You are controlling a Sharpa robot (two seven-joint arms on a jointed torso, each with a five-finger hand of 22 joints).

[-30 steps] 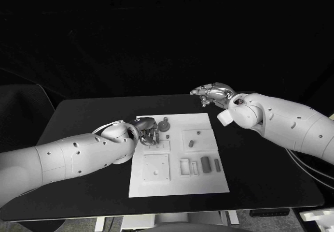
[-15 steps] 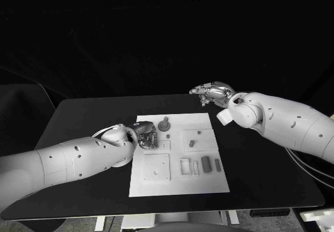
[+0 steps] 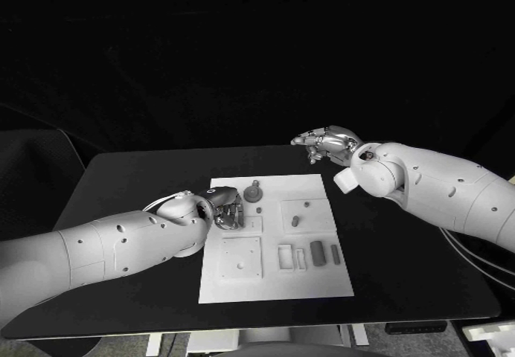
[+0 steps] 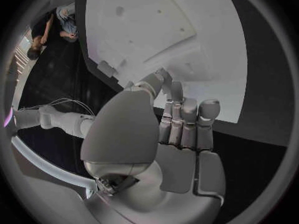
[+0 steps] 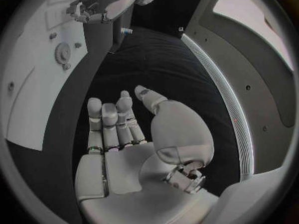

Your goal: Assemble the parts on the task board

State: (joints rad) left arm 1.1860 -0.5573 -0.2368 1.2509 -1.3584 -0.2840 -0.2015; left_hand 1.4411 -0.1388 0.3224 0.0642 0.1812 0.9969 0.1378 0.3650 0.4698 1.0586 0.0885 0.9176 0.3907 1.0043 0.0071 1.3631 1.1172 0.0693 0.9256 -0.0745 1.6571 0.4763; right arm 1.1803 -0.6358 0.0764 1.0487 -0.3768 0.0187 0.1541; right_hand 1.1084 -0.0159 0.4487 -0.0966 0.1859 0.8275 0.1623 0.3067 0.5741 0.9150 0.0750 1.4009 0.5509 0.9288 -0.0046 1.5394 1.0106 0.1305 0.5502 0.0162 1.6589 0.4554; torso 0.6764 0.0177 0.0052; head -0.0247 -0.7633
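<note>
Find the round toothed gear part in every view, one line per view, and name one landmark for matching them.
Head view: the gear lies on the far end of the task board, just beyond the left hand.
Left wrist view: I cannot pick the gear out there.
Right wrist view: the gear sits on the board, near the left hand.
Shared landmark: the white task board.

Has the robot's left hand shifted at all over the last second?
Yes. The left hand has slid slightly toward the near end of the task board, away from the gear-shaped part.
</note>
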